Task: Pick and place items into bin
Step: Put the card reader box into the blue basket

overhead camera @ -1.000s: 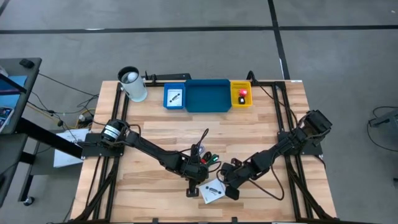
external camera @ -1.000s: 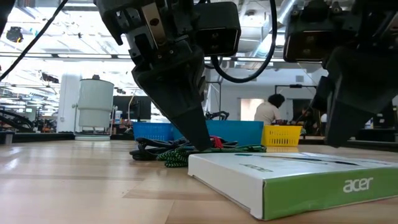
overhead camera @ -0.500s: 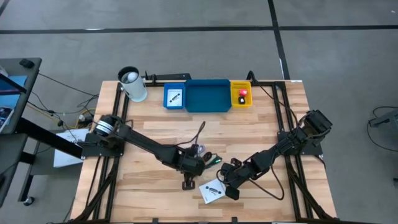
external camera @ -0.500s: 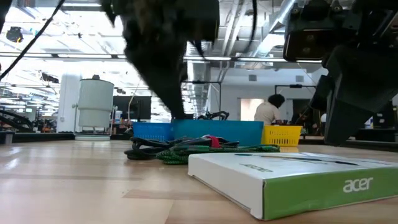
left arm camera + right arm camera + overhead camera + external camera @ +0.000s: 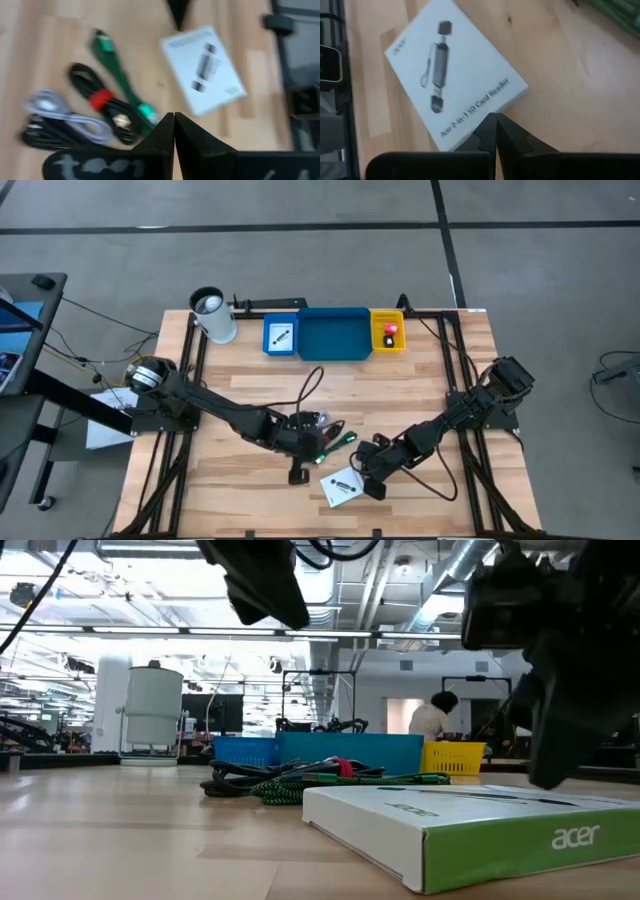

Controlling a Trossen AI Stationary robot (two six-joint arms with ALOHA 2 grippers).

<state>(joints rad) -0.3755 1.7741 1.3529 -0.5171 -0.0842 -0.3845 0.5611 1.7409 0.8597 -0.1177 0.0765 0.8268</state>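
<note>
Your white packet (image 5: 342,487) lies flat on the table's (image 5: 420,390) near edge, printed face up; the right wrist view shows a card-reader picture and "Acer" lettering on it (image 5: 452,80). Just beside the packet, on its far-left side, sits the cable bundle (image 5: 322,436): a green braided cable (image 5: 117,80), black cables banded in red (image 5: 100,99) and a pale grey one (image 5: 60,112).

The right gripper (image 5: 372,481) sits just to the packet's right, fingertips pressed together with nothing between them (image 5: 495,127). The left gripper (image 5: 297,470) is above the table just left of the packet, on the near side of the cables; its fingers are likewise closed and empty (image 5: 173,127). In the low view it appears lifted off the wood, though only its dark body shows at the top.

Well beyond the packet, at the table's far edge, stands the row of trays: small blue tray (image 5: 281,337) holding a packet, wide blue tray (image 5: 335,335), yellow tray (image 5: 388,333) with a red block (image 5: 391,329). A white cup (image 5: 213,315) stands left of them.
</note>
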